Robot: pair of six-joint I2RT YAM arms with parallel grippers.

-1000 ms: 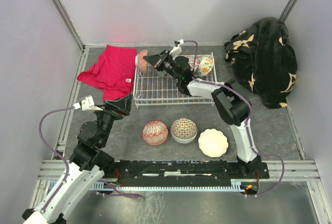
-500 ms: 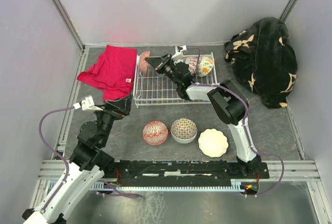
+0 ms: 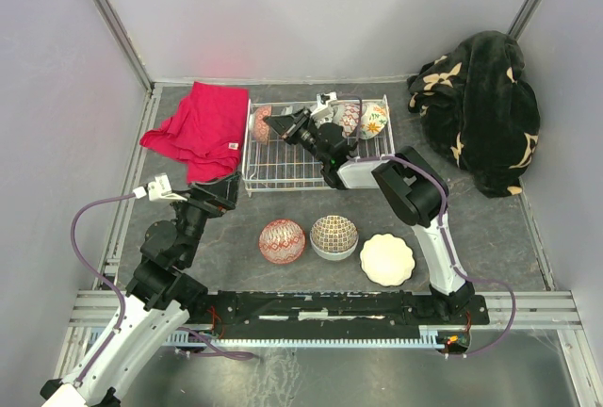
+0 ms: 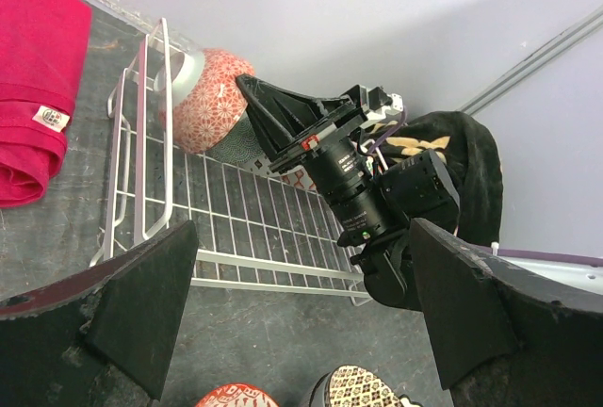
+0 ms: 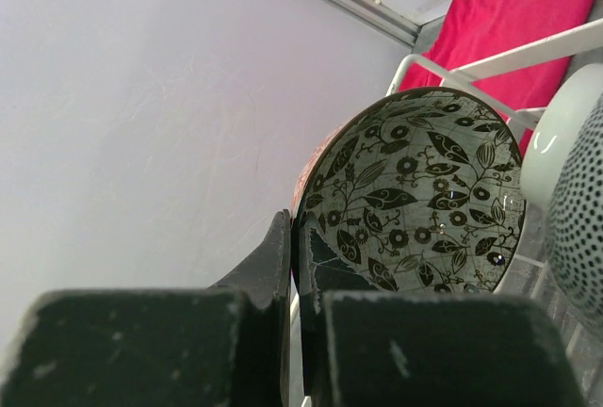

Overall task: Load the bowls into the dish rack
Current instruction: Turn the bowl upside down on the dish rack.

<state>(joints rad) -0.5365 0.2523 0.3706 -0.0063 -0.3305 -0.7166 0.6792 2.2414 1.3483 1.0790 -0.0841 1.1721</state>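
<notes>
My right gripper point(image 3: 281, 122) reaches into the left end of the white wire dish rack point(image 3: 283, 167). It is shut on the rim of a bowl with a black leaf pattern inside point(image 5: 424, 200), held on edge; its pinching point point(image 5: 303, 237) is on the bowl's left rim. The bowl's outside is red-patterned, as seen in the left wrist view point(image 4: 212, 96). Two more bowls point(image 3: 344, 117), point(image 3: 372, 121) stand at the rack's right end. A red lattice bowl point(image 3: 282, 240), a checkered bowl point(image 3: 334, 235) and a white scalloped bowl point(image 3: 387, 258) sit on the table. My left gripper point(image 3: 221, 190) is open and empty, near the rack's front left corner.
A red cloth point(image 3: 203, 124) lies left of the rack. A black floral blanket point(image 3: 480, 105) is heaped at the back right. Grey walls close the table at the back and on both sides.
My right gripper has carried the leaf-pattern bowl down and nearer, lower into the rack. The left arm has not moved.
</notes>
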